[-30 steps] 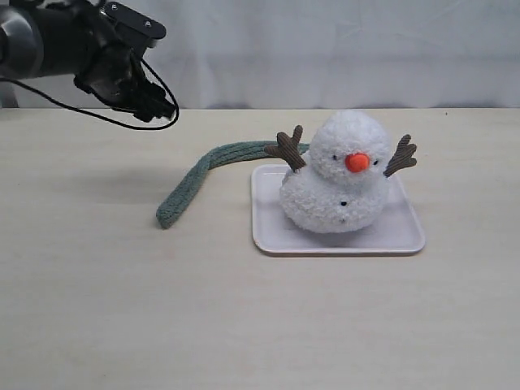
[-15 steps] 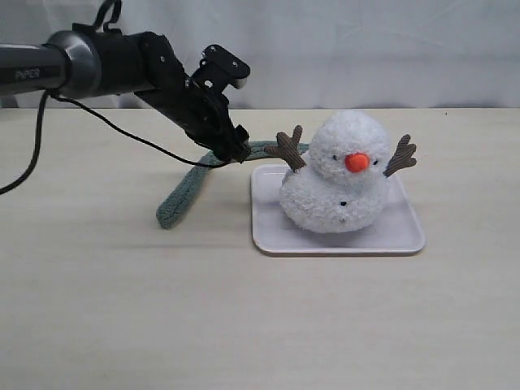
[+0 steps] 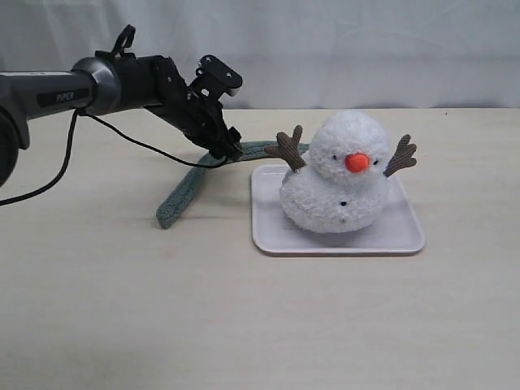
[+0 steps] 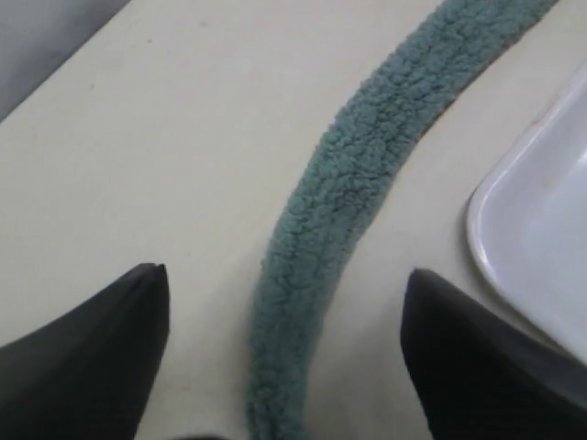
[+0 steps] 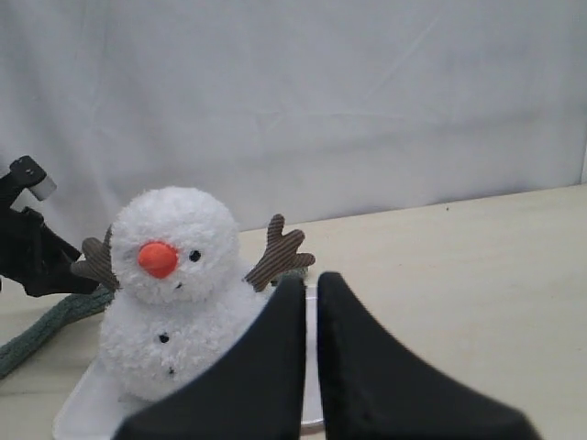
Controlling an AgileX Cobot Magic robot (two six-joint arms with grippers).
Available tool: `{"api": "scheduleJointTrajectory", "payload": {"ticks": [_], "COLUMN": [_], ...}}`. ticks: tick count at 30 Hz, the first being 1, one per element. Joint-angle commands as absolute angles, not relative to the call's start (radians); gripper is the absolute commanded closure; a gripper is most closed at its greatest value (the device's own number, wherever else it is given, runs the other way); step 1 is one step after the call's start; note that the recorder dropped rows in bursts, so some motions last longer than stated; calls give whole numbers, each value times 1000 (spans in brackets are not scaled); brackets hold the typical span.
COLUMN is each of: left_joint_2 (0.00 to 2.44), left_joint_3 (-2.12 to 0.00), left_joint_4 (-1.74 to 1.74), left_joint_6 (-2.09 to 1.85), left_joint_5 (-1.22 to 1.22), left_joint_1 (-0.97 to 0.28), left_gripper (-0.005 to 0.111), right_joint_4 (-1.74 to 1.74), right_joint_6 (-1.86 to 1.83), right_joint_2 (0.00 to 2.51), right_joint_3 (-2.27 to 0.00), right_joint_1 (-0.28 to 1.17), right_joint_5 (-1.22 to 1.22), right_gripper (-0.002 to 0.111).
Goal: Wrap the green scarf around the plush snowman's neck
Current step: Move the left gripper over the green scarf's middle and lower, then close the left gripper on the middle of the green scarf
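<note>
Plush snowman (image 3: 337, 183) sits upright on a white tray (image 3: 406, 236) on the beige table (image 3: 244, 325), orange nose facing the camera. Green scarf (image 3: 183, 195) lies flat on the table left of the tray. One end runs behind the snowman's brown twig arm and the other end lies free toward the front left; it is not around the snowman's neck (image 3: 317, 177). Left gripper (image 3: 227, 150) is low over the scarf's bend, just beside the tray corner.

Left wrist view: jaws wide apart, one dark finger on each side of the scarf strip and nothing clamped. Cannot tell if the tips touch the table. Tray edge close by.

Right wrist view: right gripper (image 5: 310, 280) has its fingers pressed together, holding nothing, and faces the snowman on the tray.
</note>
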State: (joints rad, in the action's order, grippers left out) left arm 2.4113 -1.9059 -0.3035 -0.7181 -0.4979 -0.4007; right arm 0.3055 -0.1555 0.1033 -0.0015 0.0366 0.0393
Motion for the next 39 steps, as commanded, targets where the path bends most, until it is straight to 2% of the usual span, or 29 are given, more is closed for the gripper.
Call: {"api": "scheduleJointTrajectory", "payload": {"ticks": [1,12,13,16,17,23,25,27,29,34,35,39], "left_joint_2": [2468,2486,2486,2486,2486,2525,2540,2545,2545,2545,2545,2524], "left_joint_3": [-1958,-1955,-1955,-1955,-1955,-1955,-1955,-1955,-1957,-1957,-1957,-1957], "left_joint_4": [-281,-283,-283,-283,-289,-326,-271,-262,-252,-201,-186,-167], "left_joint_6": [-710,-680,-680,-680,-680,-683,-683,-683,-683,-683,-683,-679], "left_joint_5": [-528,-550,-550,-524,-503,-473,-485,-487,-485,-525,-538,-596], "left_joint_1": [-403,-394,-394,-394,-394,-394,-394,-394,-394,-394,-394,-394], "left_gripper": [40,40,42,60,61,60,52,53,61,103,107,107], "right_joint_4": [301,299,299,299,299,299,299,299,299,299,299,299], "right_joint_6": [-162,-171,-171,-171,-171,-171,-171,-171,-171,-171,-171,-171], "right_joint_2": [105,105,105,105,105,105,105,105,105,105,105,105], "right_joint_3": [0,0,0,0,0,0,0,0,0,0,0,0], "right_joint_1": [37,37,37,37,37,37,37,37,37,37,37,37], "right_joint_5": [60,71,71,71,71,71,71,71,71,71,69,69], "right_gripper": [104,104,104,104,104,104,104,104,104,104,104,104]}}
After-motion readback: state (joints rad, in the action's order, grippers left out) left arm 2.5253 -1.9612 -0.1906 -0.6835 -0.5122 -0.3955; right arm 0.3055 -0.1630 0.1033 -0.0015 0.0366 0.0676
